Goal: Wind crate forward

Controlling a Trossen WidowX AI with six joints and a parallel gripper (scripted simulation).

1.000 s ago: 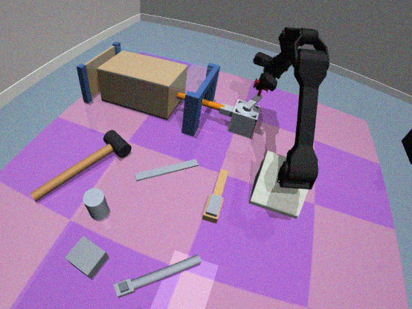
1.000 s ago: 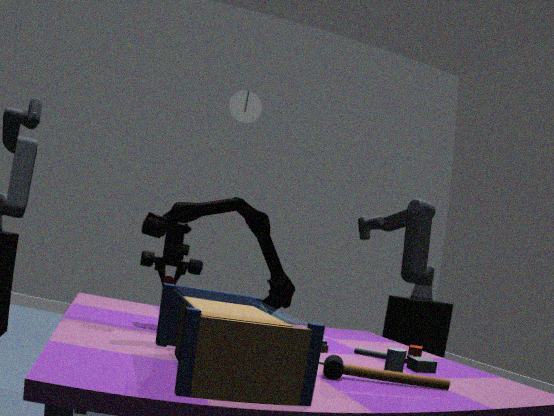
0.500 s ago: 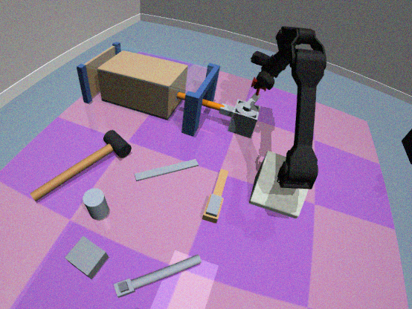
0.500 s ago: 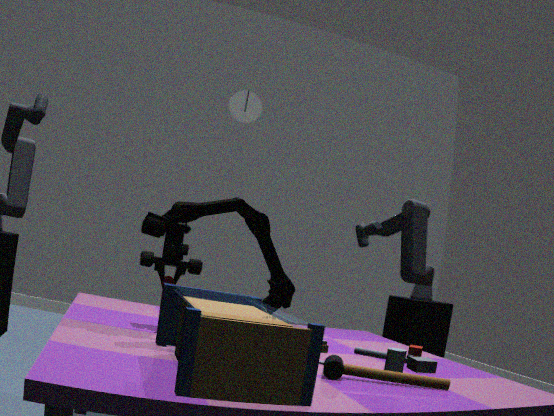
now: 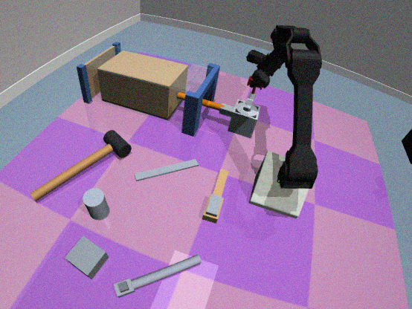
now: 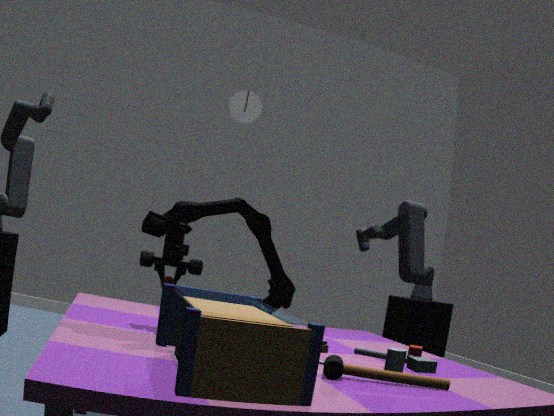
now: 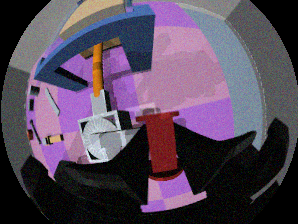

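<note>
The crate [image 5: 141,79] sits flat in the low cubby, with a gap between its front and the blue frame [image 5: 192,115] [image 7: 137,42]. An orange strap [image 5: 212,104] [image 7: 98,65] runs from the crate under the frame to the grey winch [image 5: 242,124] [image 7: 84,137]. The handle's grey crank arm [image 5: 250,99] rises from the round top of the winch. My gripper [image 5: 254,82] [image 6: 169,280] [image 7: 157,126] is shut on the handle's red grip [image 7: 162,132], beside and above the winch. The square key is hidden in the hole.
A mallet [image 5: 74,171] [image 6: 395,375], a flat bar [image 5: 166,170], a wooden-handled tool [image 5: 219,189], a cylinder [image 5: 96,204], a block [image 5: 85,256] and a socket-ended bar [image 5: 163,272] lie on the bench. A wooden board [image 5: 100,70] stands behind the crate.
</note>
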